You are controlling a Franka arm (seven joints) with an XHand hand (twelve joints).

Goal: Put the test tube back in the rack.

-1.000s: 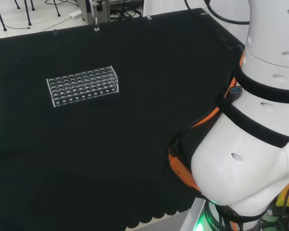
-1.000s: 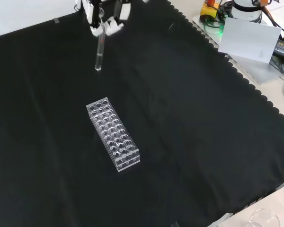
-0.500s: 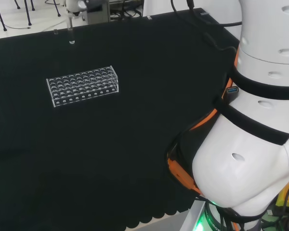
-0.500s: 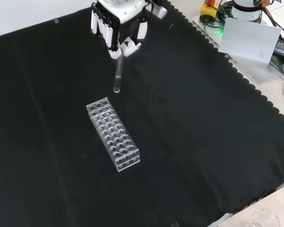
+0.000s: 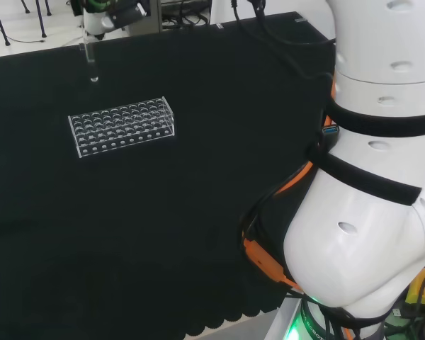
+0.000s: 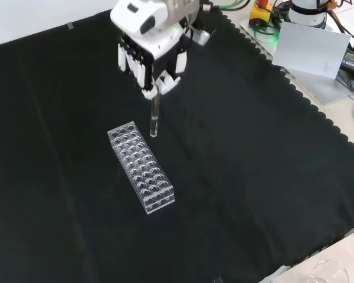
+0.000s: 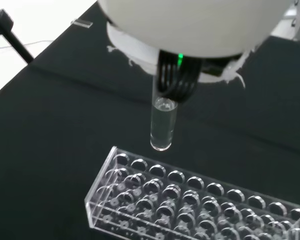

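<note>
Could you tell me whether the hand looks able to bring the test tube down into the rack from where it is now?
Probably yes: the hand holds the test tube upright high up by the rack's long side, with nothing between them and its holes open.

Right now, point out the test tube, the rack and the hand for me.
Tube (image 6: 154, 122): front view, lower part of the glass.
Rack (image 6: 141, 167): front view, middle of its top plate of holes.
Hand (image 6: 146, 56): front view, on the fingers above the tube.
</note>
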